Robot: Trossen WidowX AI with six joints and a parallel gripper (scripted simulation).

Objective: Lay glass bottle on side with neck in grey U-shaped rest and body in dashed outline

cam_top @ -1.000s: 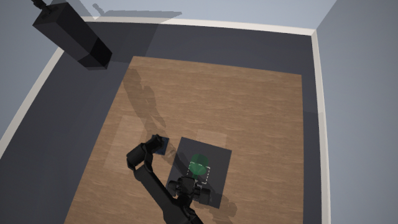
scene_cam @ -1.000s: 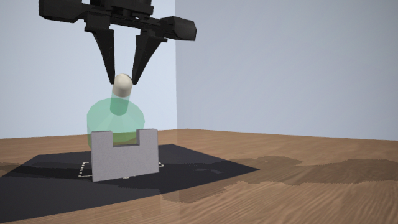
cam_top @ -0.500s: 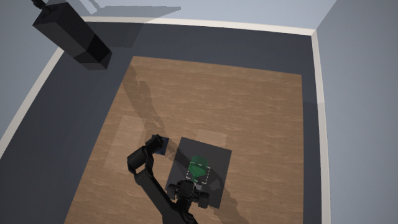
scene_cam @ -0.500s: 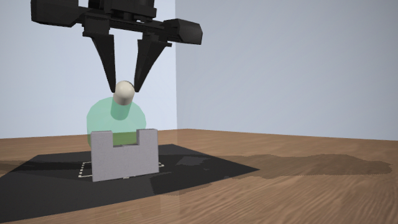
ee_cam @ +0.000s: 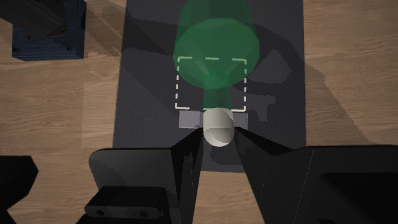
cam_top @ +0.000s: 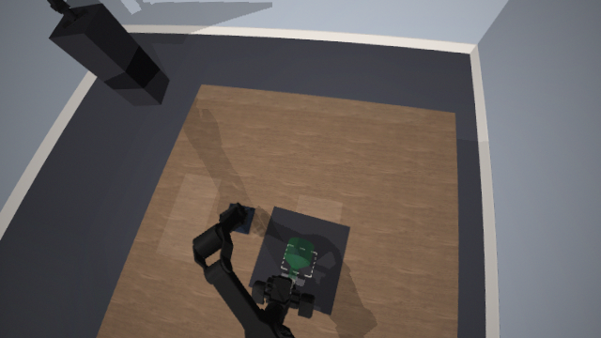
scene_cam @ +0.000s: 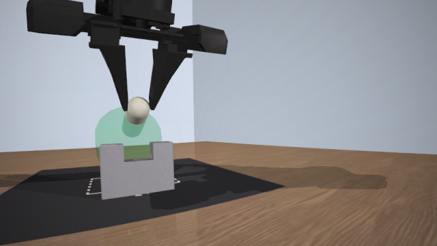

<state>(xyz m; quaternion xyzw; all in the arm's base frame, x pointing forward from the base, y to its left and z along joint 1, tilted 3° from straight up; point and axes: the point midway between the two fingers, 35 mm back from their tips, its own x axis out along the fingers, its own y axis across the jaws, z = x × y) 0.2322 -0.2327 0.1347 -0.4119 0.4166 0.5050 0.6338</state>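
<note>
Brown wood makes the desk (cam_top: 376,164) (scene_cam: 341,205) (ee_cam: 350,30). The black pincer (cam_top: 290,286) (scene_cam: 139,110) (ee_cam: 218,132) pinches the green bottle (cam_top: 300,253) (scene_cam: 113,126) (ee_cam: 217,50) by its pale top, tipped above the grey rest (scene_cam: 136,178) (ee_cam: 190,119), its fat body toward twelve o'clock in the wrist view.

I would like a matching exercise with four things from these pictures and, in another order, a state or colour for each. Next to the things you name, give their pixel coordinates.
1. glass bottle (cam_top: 300,253) (scene_cam: 113,128) (ee_cam: 216,52)
2. bottle's cap (scene_cam: 138,108) (ee_cam: 218,127)
3. U-shaped rest (cam_top: 300,282) (scene_cam: 137,178) (ee_cam: 190,119)
4. dashed outline (cam_top: 283,255) (scene_cam: 89,186) (ee_cam: 245,85)

A. grey, standing below the bottle's neck
B. green and tilted
C. white, marked on the dark mat (cam_top: 310,225) (scene_cam: 222,191) (ee_cam: 145,90)
D. cream, between the fingertips of the end effector (cam_top: 286,282) (scene_cam: 139,109) (ee_cam: 218,131)

Pairs: 1-B, 2-D, 3-A, 4-C
</note>
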